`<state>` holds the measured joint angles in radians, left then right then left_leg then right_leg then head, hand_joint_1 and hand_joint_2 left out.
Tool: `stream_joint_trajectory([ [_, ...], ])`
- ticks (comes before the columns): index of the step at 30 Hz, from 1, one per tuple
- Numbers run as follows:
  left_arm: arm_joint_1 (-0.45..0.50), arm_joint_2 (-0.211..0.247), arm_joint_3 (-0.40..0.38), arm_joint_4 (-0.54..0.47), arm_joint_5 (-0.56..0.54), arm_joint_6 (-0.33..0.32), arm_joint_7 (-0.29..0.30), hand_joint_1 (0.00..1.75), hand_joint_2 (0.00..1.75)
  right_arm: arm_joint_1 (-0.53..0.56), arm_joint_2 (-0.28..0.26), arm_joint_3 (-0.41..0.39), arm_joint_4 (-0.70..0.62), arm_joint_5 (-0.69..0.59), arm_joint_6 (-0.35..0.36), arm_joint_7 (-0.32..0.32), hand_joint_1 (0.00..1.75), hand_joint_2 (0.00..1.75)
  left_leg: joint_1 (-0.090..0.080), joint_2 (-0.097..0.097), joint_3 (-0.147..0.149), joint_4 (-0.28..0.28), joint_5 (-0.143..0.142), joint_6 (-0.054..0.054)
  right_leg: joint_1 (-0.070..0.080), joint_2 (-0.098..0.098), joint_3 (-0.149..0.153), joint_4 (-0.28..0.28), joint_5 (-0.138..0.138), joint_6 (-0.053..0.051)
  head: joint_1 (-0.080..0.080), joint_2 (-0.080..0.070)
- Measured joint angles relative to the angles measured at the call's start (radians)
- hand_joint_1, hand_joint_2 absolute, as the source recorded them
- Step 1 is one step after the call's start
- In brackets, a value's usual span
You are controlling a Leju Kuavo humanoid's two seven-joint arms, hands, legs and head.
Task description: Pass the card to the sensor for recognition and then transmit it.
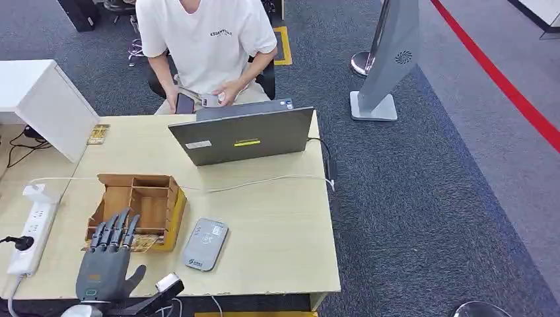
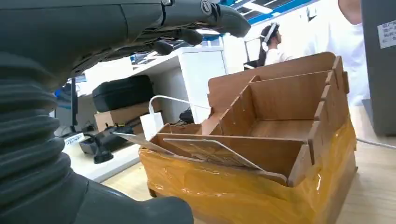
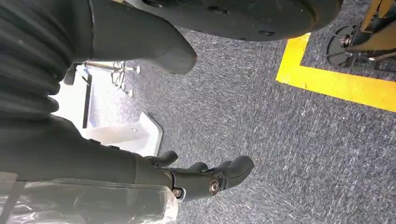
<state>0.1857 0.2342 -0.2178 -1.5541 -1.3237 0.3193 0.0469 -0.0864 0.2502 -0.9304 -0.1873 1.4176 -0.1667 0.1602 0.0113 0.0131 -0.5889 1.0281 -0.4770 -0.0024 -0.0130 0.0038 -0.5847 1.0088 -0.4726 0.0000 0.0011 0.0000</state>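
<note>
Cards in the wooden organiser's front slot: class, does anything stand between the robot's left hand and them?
Nothing visible does. The left hand hovers with fingers spread just above the cards, which lie tilted in the open-topped front compartment of the wooden organiser.

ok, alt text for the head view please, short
The robot's grey left hand, fingers extended, hovers over the front edge of a brown wooden compartment box wrapped in yellow tape on a light wooden table. A flat grey card sensor lies right of the box; behind it stands an open grey laptop, with a seated person in a white T-shirt beyond.
</note>
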Motion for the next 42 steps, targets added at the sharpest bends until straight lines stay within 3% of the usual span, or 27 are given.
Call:
stream_joint_trajectory([
  [34, -0.001, -0.016, 0.003, 0.0, 0.001, -0.02, 0.002, 0.0, 1.75, 0.0, 0.0, 0.0, 0.0, 0.007, 0.002, 0.003, 0.0, 1.75, 0.0, 0.0, 0.0, 0.0, 0.0, 0.0, 0.0, 0.0, 0.0, 0.0, 0.0, 0.0, 0.0, 0.0],
  [35, -0.002, -0.016, 0.003, 0.0, 0.001, -0.021, 0.002, 0.1, 1.75, 0.0, 0.0, 0.0, 0.0, 0.007, 0.002, 0.003, 0.0, 1.75, 0.0, 0.0, 0.0, 0.0, 0.0, 0.0, 0.0, 0.0, 0.0, 0.0, 0.0, 0.0, 0.0, 0.0],
  [36, -0.002, -0.016, 0.003, 0.0, 0.002, -0.027, 0.002, 1.75, 1.75, 0.0, 0.0, 0.0, 0.0, 0.007, 0.003, 0.003, 0.0, 1.75, 0.0, 0.0, 0.0, 0.0, 0.0, 0.0, 0.0, 0.0, 0.0, 0.0, 0.0, 0.0, 0.0, 0.0],
  [42, -0.004, -0.013, 0.003, 0.002, 0.032, -0.118, 0.011, 1.75, 1.75, 0.0, 0.0, 0.0, 0.0, 0.007, 0.003, 0.003, 0.0, 1.75, 0.0, 0.0, 0.0, 0.0, 0.0, 0.0, 0.0, 0.0, 0.0, 0.0, 0.0, 0.0, 0.0, 0.0],
])
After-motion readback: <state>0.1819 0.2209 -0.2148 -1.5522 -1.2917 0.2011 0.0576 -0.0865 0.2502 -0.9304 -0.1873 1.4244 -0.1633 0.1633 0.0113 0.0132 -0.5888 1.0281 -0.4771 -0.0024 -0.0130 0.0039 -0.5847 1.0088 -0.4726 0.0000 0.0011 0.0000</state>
